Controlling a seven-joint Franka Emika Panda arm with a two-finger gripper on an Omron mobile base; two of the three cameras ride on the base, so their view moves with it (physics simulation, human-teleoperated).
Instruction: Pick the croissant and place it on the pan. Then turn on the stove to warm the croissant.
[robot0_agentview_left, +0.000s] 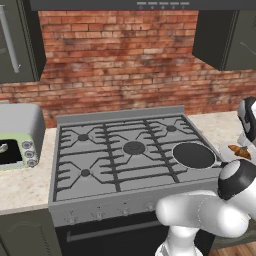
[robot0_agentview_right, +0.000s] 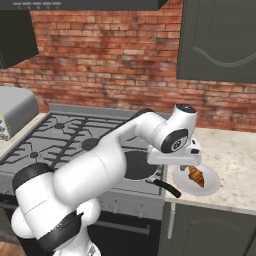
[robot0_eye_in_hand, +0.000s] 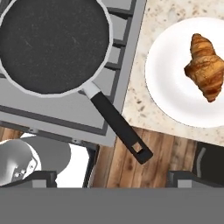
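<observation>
We're at the first step: reaching for the croissant (robot0_eye_in_hand: 204, 66), nothing picked yet. It lies on a white plate (robot0_eye_in_hand: 168, 83) on the counter (robot0_agentview_right: 235, 150), just beside the stove (robot0_agentview_left: 100, 187) at the side nearest the pan (robot0_eye_in_hand: 52, 43). The pan sits empty on the stove's front corner burner, next to that counter, its handle (robot0_eye_in_hand: 118, 127) poking out past the stove's front edge.

The gripper (robot0_agentview_right: 186, 161) hangs above the stove's edge, between pan and plate, not yet over the croissant. Its claw stands fully apart and grips nothing; in the hand view the dark finger tips (robot0_eye_in_hand: 43, 178) rise wide at the bottom, with only floor and stove front between them.

Next move, as we judge it: shift the hand away from the stove until the croissant is centred between the fingers, drop down, close across its narrow middle. The pastry lies roughly in the middle of the plate, so some reach is needed. Knobs (robot0_agentview_left: 97, 214) on the stove front come later.
</observation>
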